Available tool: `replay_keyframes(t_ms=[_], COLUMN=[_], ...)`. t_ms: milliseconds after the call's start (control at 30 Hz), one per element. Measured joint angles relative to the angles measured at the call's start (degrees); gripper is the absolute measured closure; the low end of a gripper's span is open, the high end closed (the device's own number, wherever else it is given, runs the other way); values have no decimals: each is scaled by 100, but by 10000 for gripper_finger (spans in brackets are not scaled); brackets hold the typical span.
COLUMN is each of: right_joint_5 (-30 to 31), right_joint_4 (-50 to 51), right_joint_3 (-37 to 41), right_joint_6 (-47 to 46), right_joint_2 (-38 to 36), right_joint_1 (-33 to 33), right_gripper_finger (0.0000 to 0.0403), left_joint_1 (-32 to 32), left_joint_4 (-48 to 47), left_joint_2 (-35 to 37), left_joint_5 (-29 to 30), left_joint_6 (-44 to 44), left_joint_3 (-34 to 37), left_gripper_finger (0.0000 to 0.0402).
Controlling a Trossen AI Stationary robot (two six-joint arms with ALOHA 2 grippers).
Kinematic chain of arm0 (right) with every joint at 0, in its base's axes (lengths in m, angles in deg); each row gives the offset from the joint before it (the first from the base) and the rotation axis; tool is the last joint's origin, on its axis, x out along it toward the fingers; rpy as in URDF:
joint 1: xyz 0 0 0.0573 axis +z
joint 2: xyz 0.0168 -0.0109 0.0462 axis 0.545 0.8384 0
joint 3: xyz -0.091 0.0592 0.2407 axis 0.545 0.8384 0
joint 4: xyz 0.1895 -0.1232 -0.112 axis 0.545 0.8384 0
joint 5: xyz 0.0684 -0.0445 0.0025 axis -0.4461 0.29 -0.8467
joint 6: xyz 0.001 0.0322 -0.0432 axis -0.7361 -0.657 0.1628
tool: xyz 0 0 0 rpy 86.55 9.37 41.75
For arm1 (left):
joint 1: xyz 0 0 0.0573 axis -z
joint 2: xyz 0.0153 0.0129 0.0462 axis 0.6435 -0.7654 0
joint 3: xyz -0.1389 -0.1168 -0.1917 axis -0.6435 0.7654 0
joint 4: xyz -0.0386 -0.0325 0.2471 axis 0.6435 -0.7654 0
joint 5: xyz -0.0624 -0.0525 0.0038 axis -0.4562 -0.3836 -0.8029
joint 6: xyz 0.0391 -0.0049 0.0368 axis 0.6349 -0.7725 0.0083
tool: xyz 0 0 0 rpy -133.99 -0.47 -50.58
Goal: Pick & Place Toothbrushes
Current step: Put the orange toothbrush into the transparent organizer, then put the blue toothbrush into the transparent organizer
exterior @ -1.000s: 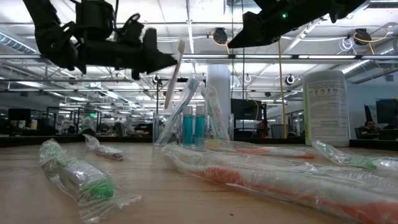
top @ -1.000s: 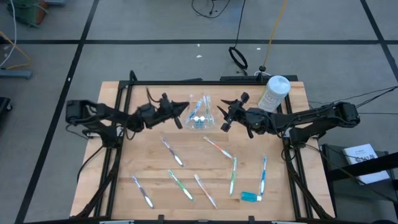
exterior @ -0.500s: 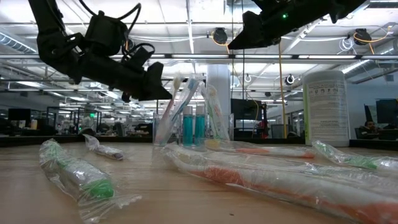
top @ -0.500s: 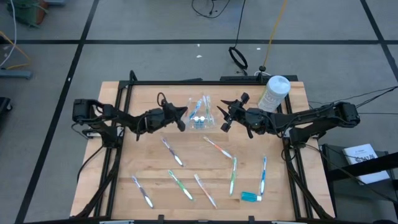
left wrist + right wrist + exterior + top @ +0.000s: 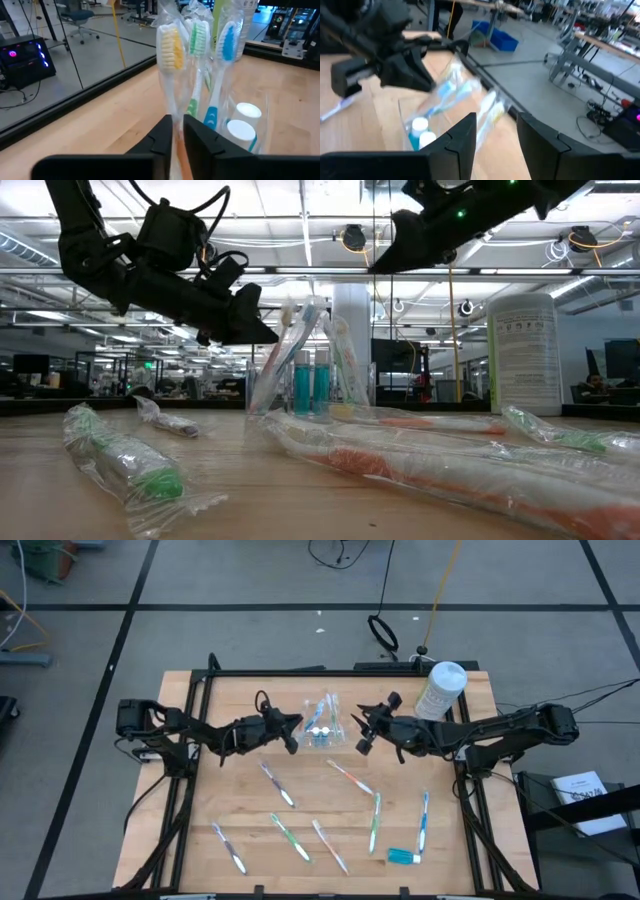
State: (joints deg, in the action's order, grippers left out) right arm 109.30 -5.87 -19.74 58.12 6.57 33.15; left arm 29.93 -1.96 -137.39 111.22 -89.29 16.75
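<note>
**Toothbrush at the cup**

Centre of the high view: left gripper (image 5: 290, 729), fingers narrowly parted around a wrapped yellow-bristled toothbrush (image 5: 171, 55) standing in the clear cup (image 5: 320, 725). Right gripper (image 5: 362, 727), jaws apart, empty, hangs just right of the cup. Other toothbrushes (image 5: 277, 783) lie below.

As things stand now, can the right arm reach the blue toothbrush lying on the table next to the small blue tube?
Probably yes. The right gripper hovers open beside the clear cup, holding nothing, and the blue toothbrush lies on the right arm's own side, with bare wood around it except for the blue tube at its end.

1 overhead, 1 table-level, 2 wrist views, all sharing the clear cup (image 5: 321, 726).
</note>
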Motion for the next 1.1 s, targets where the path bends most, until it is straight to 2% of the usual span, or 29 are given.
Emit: replay_keyframes(t_ms=[100,333,567,667,800,933,1100], right_joint_5=[-303,-2104,-2217,-2236,-2265,-3022,-4042], right_joint_4=[290,846,1683,2300,3558,4565,4631], right_joint_3=[0,0,0,0,0,0,0], right_joint_6=[-230,-1050,-1665,-2533,-4145,-5713,-6743], right_joint_2=[0,0,0,0,-1,0,-2], right_joint_1=[-4,93,541,729,1085,1475,1932], right_gripper_finger=[271,271,280,287,294,299,301], left_joint_1=[13,20,20,20,20,-36,-149], left_joint_4=[-2,-230,-857,-896,-855,-882,-894], left_joint_2=[0,245,1000,1269,1419,1395,1323], left_joint_5=[-6,37,97,99,103,102,101], left_joint_6=[-28,66,139,327,592,779,817], left_joint_3=[-1,-7,-4,-7,-7,-4,-2], left_gripper_finger=[319,260,237,236,236,236,236])
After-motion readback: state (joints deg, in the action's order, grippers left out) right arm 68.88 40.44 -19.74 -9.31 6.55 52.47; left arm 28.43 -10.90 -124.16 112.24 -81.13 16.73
